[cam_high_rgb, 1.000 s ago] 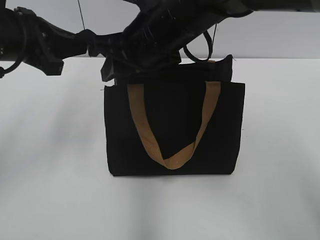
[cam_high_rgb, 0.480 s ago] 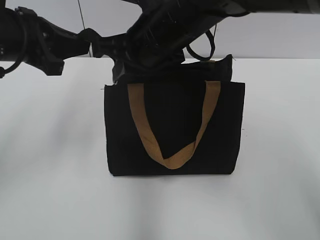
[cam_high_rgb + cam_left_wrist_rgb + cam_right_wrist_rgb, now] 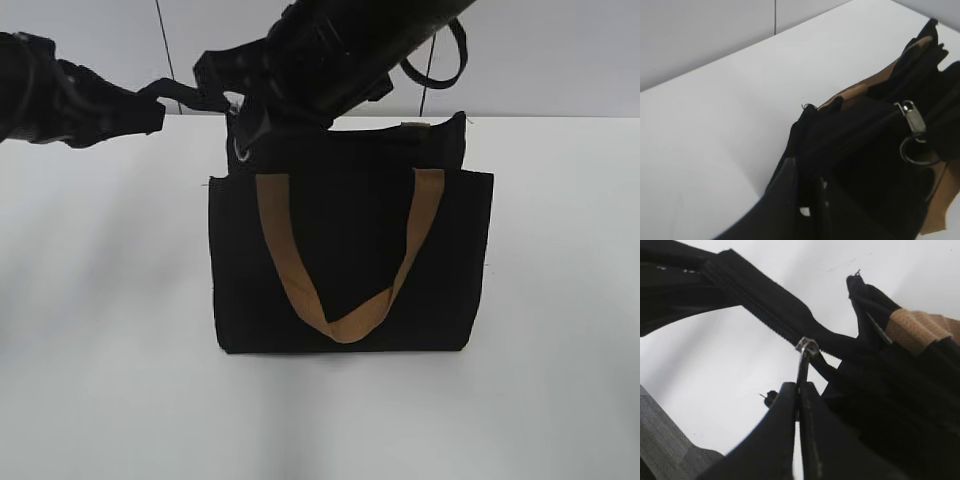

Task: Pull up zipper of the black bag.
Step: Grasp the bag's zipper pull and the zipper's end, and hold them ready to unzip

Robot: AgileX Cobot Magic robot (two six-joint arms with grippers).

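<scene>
The black bag (image 3: 350, 260) stands upright mid-table, one tan strap hanging down its front. Its zipper (image 3: 755, 305) runs along the top edge. The silver pull tab (image 3: 803, 362) hangs from the slider near the bag's left end; its ring shows in the exterior view (image 3: 243, 150) and in the left wrist view (image 3: 913, 120). My right gripper (image 3: 799, 390) is shut on the pull tab, above the bag's top left corner (image 3: 250, 125). My left gripper (image 3: 807, 192) is pinched on the black fabric at the bag's left end and sits just left of the right gripper (image 3: 210, 95).
The bag stands on a white table (image 3: 100, 330) with a pale wall behind it. Both arms meet near the bag's left top corner. The second tan strap (image 3: 860, 92) lies over the bag's far side.
The right arm has risen slightly at the bag's left top corner. The pull tab's ring now shows below the right gripper. The bag itself has stayed in place.
</scene>
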